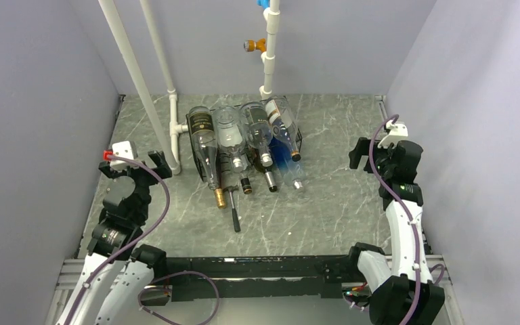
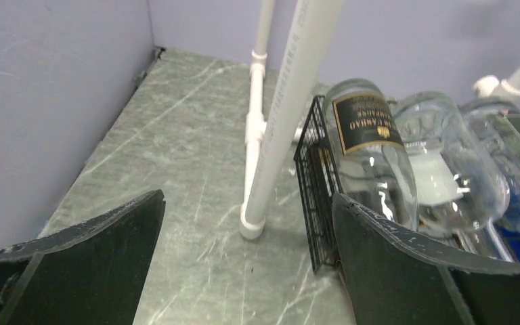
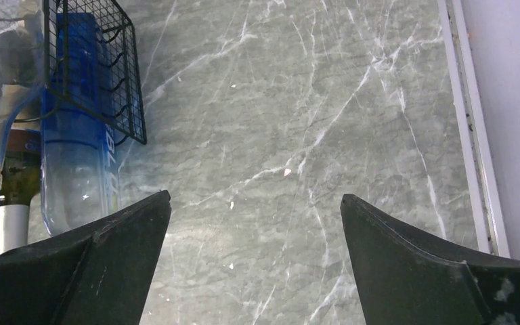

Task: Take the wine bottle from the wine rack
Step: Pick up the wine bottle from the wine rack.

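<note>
At the back centre of the tabletop (image 1: 325, 203) I see the wine rack (image 1: 299, 140), with bottles lying on their sides across it, necks pointing toward the arms. Leftmost is a wine bottle (image 1: 202, 135) with a dark label, just beside a white pipe (image 1: 174, 132). My left hand (image 1: 133, 168) sits near the rack's left end, jaws wide, holding nothing. My right hand (image 1: 381, 154) stands apart to the rack's right, equally wide and empty.
</note>
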